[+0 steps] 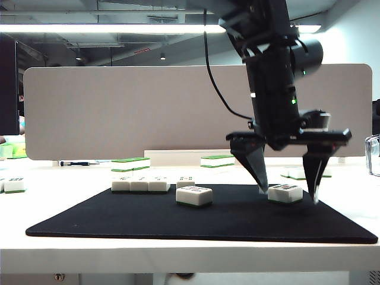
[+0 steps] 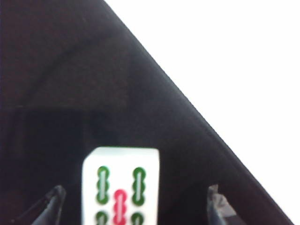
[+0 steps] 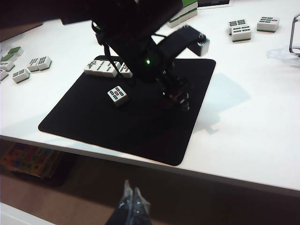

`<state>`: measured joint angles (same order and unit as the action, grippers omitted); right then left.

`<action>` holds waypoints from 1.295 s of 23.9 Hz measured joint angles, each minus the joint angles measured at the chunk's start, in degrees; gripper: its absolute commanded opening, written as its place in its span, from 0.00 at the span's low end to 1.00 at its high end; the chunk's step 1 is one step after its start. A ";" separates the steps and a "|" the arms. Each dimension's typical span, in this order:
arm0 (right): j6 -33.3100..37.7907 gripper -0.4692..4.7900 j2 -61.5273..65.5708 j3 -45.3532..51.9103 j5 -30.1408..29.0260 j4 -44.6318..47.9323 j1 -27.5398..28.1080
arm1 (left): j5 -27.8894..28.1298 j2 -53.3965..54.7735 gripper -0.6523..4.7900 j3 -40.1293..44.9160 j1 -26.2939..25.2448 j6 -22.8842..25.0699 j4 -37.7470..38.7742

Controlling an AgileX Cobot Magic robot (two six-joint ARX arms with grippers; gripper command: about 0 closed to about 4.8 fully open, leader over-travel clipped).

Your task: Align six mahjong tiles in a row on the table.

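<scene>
The left gripper [image 1: 288, 195] is hanging over the right part of the black mat [image 1: 119, 222] on the white table [image 1: 178, 252], jaws spread wide on either side of a face-up bamboo-suit mahjong tile [image 1: 285, 193], touching neither finger. Another tile [image 1: 194, 195] is lying mid-mat, with four more [image 1: 149, 183] sitting along the mat's far edge. The right gripper [image 3: 131, 204] is hovering beyond the table's near edge, fingers pressed together

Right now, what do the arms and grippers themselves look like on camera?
The left arm is glossy black with a small green indicator light and a loose black cable looping behind it. Its left gripper has two tapered, wedge-shaped black fingers. The right gripper shows only dark, narrow fingertips.
</scene>
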<state>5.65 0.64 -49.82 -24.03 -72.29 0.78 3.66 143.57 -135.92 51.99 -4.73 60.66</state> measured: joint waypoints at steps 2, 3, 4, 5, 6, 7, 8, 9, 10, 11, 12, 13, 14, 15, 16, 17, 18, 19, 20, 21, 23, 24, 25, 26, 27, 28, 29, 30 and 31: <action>0.00 0.09 0.00 -0.02 0.00 -0.02 0.00 | 0.00 0.72 0.71 0.02 0.02 0.00 0.02; 0.00 0.09 0.00 0.00 0.00 -0.02 0.00 | 0.00 0.72 0.62 0.02 0.02 0.02 0.00; 0.00 0.09 0.00 -0.02 0.00 0.00 0.00 | 0.00 0.72 0.56 0.00 0.02 0.00 -0.04; 0.00 0.09 0.00 -0.02 0.00 0.00 0.00 | 0.02 0.70 0.52 0.00 0.02 -0.02 -0.11; 0.00 0.09 0.00 -0.02 0.00 0.00 0.00 | 0.02 0.72 0.49 0.00 0.02 -0.04 -0.11; 0.00 0.09 0.00 -0.02 0.00 0.00 0.00 | 0.00 0.72 0.49 0.00 0.00 -0.04 -0.15; 0.00 0.09 0.00 -0.02 0.00 -0.02 0.00 | 0.02 0.72 0.49 0.00 0.00 -0.02 -0.22; 0.00 0.09 0.00 -0.02 0.00 0.00 0.00 | 0.00 0.72 0.49 0.00 0.00 -0.02 -0.31; 0.00 0.09 0.00 -0.02 0.00 0.00 0.00 | 0.00 0.72 0.48 0.00 0.00 -0.02 -0.35; 0.00 0.09 0.00 -0.02 0.00 0.00 0.00 | 0.13 0.72 0.46 0.00 0.00 -0.02 -0.37; 0.00 0.09 0.00 -0.02 0.00 -0.02 0.00 | 0.92 0.72 0.45 0.00 -0.07 -0.02 -0.39; 0.00 0.09 0.00 -0.02 0.00 0.00 0.00 | 1.88 0.72 0.45 0.00 -0.17 0.00 -0.42; 0.00 0.09 0.00 -0.02 0.00 0.00 0.00 | 3.34 0.70 0.45 0.00 -0.37 -0.09 -0.48; 0.00 0.09 0.00 -0.02 0.00 0.00 0.00 | 4.46 0.70 0.45 0.00 -0.66 -0.31 -0.44; 0.00 0.09 0.00 -0.02 0.00 0.00 0.00 | 4.96 0.70 0.45 0.00 -1.07 -1.14 -0.42; 0.00 0.09 0.00 -0.02 0.00 0.00 0.00 | 5.27 0.68 0.45 0.00 -1.46 -1.84 -0.39; 0.00 0.09 0.00 -0.02 0.00 -0.02 0.00 | 5.49 0.68 0.45 0.00 -2.08 -2.91 -0.33; 0.00 0.09 0.00 0.00 0.00 -0.02 0.00 | 5.64 0.66 0.45 0.00 -3.30 -4.57 -0.09; 0.00 0.09 0.00 -0.02 0.00 0.00 0.00 | 5.68 0.61 0.45 0.00 -4.02 -5.49 0.02; 0.00 0.09 0.00 -0.02 0.00 0.00 0.00 | 5.86 0.59 0.45 0.00 -4.66 -6.05 0.22; 0.00 0.09 0.00 -0.02 0.00 0.00 0.00 | 5.84 0.48 0.45 0.00 -6.05 -8.15 1.18; 0.00 0.09 0.00 -0.02 0.00 0.00 0.00 | 5.84 0.42 0.45 0.00 -7.06 -10.16 2.12; 0.00 0.09 0.00 -0.02 0.00 0.00 0.00 | 5.81 0.35 0.45 0.00 -7.91 -11.93 2.71; 0.00 0.09 0.00 -0.02 0.00 0.00 0.00 | 5.79 0.33 0.45 -0.02 -8.79 -13.33 3.21; 0.00 0.09 0.00 -0.02 0.00 0.00 0.00 | 5.81 0.26 0.45 -0.02 -9.40 -14.29 3.63; 0.00 0.09 0.00 -0.02 0.00 0.00 0.00 | 5.79 0.22 0.45 -0.02 -9.84 -14.67 3.91; 0.00 0.09 0.00 -0.02 0.00 -0.02 0.00 | 5.81 0.17 0.45 -0.07 -10.73 -15.17 4.90; 0.00 0.09 0.00 -0.02 0.00 0.00 0.00 | 5.79 0.13 0.45 -0.11 -11.17 -15.54 5.53; 0.00 0.09 0.00 -0.02 0.02 0.00 0.00 | 5.81 0.13 0.45 -0.15 -11.41 -15.69 5.99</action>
<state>5.65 0.64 -49.84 -24.01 -72.29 0.78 9.48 143.70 -136.07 40.58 -20.43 66.65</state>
